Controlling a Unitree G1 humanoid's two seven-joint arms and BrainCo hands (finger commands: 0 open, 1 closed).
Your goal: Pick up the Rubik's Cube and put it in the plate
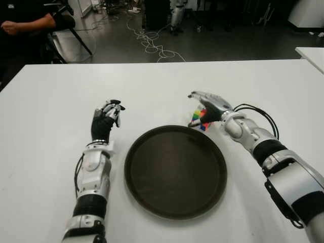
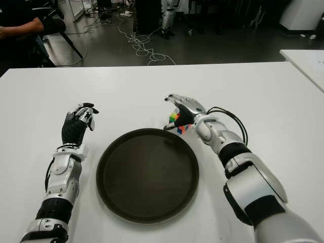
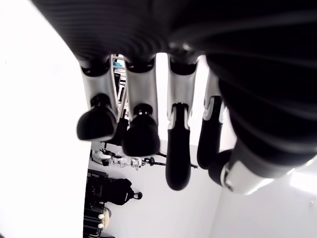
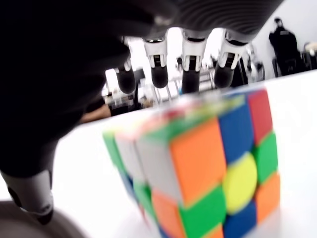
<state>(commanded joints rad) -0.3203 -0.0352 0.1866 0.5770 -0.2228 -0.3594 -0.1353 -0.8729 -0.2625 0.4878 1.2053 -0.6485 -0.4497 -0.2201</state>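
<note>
The Rubik's Cube stands on the white table, just beyond the far right rim of the dark round plate. My right hand arches over the cube from the right. Its fingers are spread above and behind the cube, and the thumb hangs beside it without clamping. The cube's orange, green, yellow and blue faces show close up in the right wrist view. Left of the plate shows my left hand, fingers loosely bent and holding nothing.
A person sits beyond the table's far left corner. Cables lie on the floor behind the table. The corner of a second white table shows at the right.
</note>
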